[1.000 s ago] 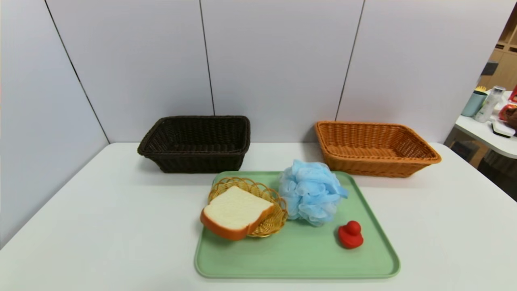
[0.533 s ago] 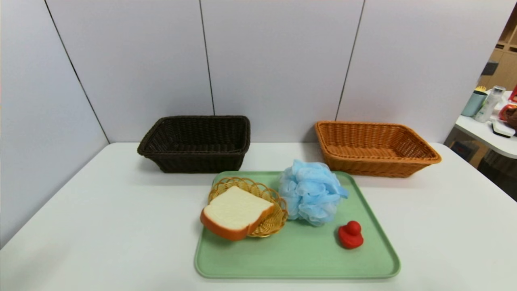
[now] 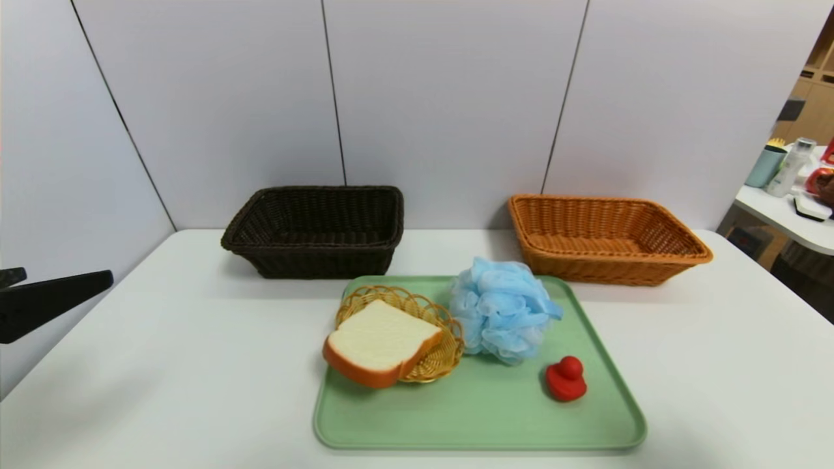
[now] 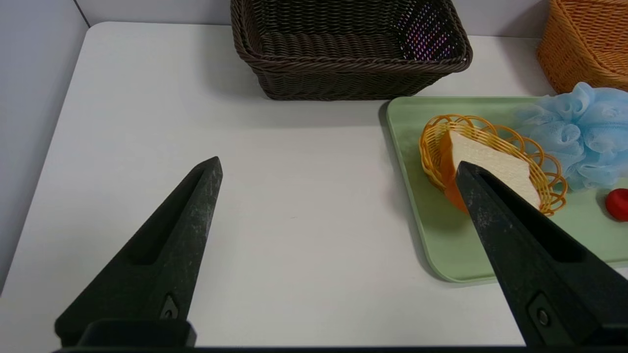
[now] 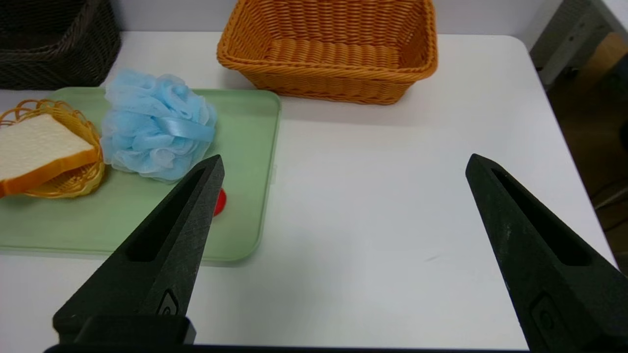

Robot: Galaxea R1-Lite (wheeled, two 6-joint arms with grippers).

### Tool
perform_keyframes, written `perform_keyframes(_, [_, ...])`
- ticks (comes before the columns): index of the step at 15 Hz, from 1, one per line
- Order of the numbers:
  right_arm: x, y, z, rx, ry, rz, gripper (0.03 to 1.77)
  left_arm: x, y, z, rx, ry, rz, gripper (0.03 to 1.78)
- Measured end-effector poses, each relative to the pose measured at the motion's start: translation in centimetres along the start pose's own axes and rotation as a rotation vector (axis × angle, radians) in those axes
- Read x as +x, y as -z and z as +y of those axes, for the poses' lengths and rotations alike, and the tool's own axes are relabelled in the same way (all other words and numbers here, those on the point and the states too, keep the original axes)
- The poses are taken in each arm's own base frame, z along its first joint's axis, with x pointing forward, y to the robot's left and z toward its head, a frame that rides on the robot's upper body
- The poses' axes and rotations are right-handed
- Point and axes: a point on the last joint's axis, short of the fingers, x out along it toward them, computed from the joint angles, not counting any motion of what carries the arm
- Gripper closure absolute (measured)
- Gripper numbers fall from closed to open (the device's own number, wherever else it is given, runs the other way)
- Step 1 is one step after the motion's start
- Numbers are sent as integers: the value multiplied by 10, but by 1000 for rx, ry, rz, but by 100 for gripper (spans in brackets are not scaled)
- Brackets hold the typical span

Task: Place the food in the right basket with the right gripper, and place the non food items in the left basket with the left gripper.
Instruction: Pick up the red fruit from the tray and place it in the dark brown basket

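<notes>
The left gripper (image 4: pixel 339 164) and right gripper (image 5: pixel 347 159) hover above the table, fingers spread wide. On the green tray (image 3: pixel 482 417), a bread slice (image 3: pixel 381 339) leans in a small wicker basket (image 3: pixel 440 358), near a blue bath pouf (image 3: pixel 502 309) and what looks like a red rubber duck (image 3: pixel 565 380).

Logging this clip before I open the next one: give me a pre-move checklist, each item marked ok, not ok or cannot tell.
1. Left gripper open with nothing held: ok, jaws wide apart over the table's left side.
2. Right gripper open with nothing held: ok, spread above the table's right side.
3. Bread slice free to lift from the small wicker basket: cannot tell, it leans over the rim but its underside is hidden.
4. Blue bath puff in the dark left basket: not ok, it sits on the green tray.
5. Orange right basket upright to receive food: ok.
</notes>
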Motion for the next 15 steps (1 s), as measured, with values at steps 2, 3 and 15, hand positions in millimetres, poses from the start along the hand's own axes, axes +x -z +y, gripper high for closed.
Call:
perform_keyframes(2, [18, 1, 1, -6, -39, 6, 10, 16, 4, 0, 2, 8, 0, 12])
perform_keyframes(3, [27, 2, 3, -10, -66, 2, 10, 23, 7, -1, 7, 12, -6, 12])
perform_keyframes(15, [89, 33, 33, -24, -274, 142, 10, 79, 55, -32, 7, 77, 127, 12])
